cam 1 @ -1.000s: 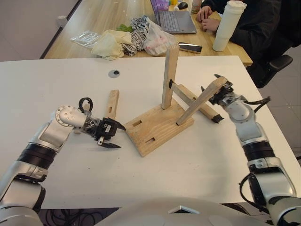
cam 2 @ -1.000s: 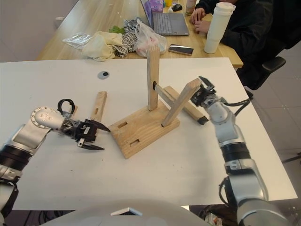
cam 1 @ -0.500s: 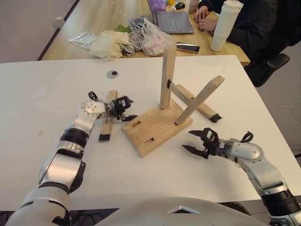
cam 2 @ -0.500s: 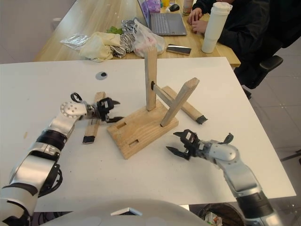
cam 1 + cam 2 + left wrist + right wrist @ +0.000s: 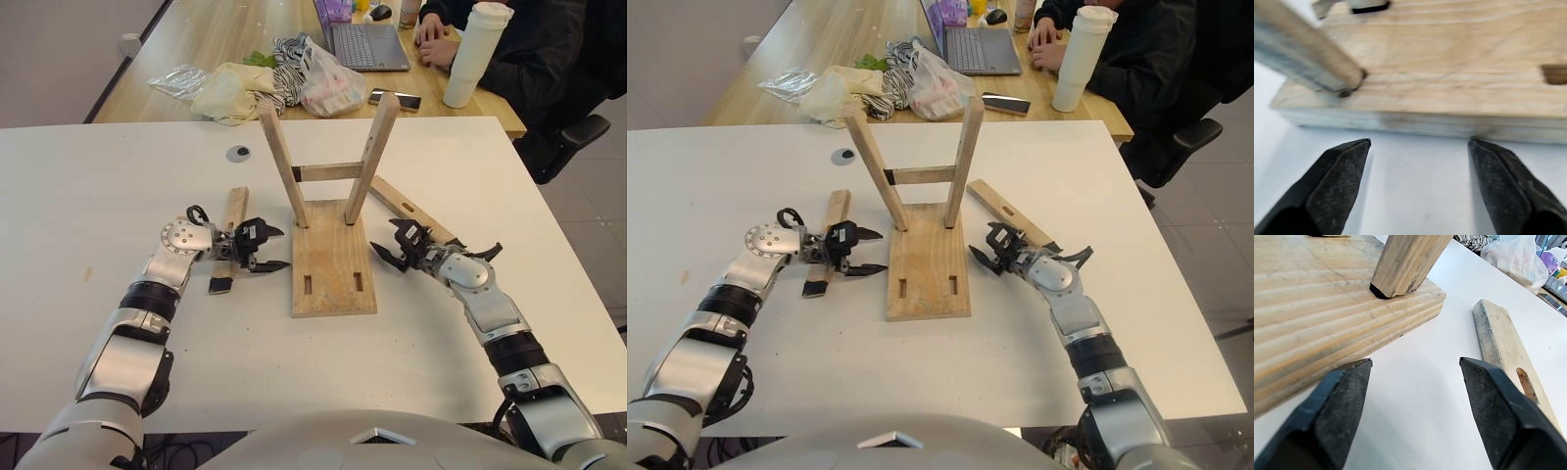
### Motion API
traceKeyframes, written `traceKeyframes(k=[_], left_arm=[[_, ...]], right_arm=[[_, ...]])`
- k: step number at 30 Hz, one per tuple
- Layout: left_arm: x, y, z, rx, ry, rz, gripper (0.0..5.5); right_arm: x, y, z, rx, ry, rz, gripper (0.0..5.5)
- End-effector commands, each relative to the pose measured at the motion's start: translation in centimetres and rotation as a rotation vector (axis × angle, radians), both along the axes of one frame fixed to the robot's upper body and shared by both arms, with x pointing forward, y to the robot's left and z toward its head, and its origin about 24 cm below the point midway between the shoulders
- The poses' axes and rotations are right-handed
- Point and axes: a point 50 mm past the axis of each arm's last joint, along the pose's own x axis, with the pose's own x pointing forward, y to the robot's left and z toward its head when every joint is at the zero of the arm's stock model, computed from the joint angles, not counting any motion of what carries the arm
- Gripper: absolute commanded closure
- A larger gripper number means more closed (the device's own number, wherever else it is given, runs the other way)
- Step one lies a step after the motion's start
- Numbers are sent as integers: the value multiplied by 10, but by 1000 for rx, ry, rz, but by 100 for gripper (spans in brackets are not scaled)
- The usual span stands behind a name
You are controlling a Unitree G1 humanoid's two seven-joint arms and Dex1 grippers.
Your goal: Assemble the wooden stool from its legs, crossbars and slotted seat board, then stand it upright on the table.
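Left eye view gives us the white rectangular table (image 5: 88,196) first. Near its middle the pale wooden slotted seat board (image 5: 331,274) lies flat, underside up as we judge it, so legs can be pressed down into it. Two light wooden legs (image 5: 282,166) (image 5: 370,157) stand splayed in the slots at the board's far end. The two slots toward the table's near edge are empty.

One loose wooden leg with a dark foot (image 5: 229,230) lies just beside the board, on the side of the table's left edge. A second loose wooden leg (image 5: 407,208) lies on the side of the right edge. We take both to be staged for those empty slots.

A short wooden crossbar (image 5: 328,172) ties the standing pair together.

The left black two-fingered gripper (image 5: 282,249) and the right black two-fingered gripper (image 5: 387,243) flank the board. Both have their jaws wide and empty, near its sides but apart from them.
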Motion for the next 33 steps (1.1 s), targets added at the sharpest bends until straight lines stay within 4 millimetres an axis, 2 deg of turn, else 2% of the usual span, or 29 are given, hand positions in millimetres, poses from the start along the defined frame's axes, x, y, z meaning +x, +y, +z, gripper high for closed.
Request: traceKeyframes(k=[1, 3, 5, 6, 8, 11, 15, 18, 24, 33], left_arm=[[-4, 26, 26, -160, -74, 151, 181], [-4, 43, 42, -281, -137, 289, 181], [-4, 75, 48, -355, -218, 573, 181], [-12, 90, 46, -377, -246, 698, 181], [-29, 104, 38, -390, -255, 860, 181], [-62, 110, 15, -309, -199, 986, 181], [-83, 123, -10, -197, -70, 1151, 181], [-94, 128, -22, -150, 40, 1230, 181], [-102, 120, -32, -208, 281, 1267, 275], [-113, 117, -39, -164, 334, 1268, 391]], right_arm=[[-4, -13, 12, 12, -25, -22, 221], [-7, -17, 15, 19, -33, -39, 221], [-10, -21, 16, 19, -31, -55, 221], [-11, -22, 16, 18, -28, -61, 221], [-14, -25, 15, 19, -20, -70, 221], [-23, -28, 12, 12, 4, -77, 221], [-29, -30, 10, 11, 17, -87, 221], [-31, -30, 10, 9, 20, -91, 221], [-33, -26, 9, 9, 29, -78, 221], [-33, -24, 10, 11, 29, -69, 221]])
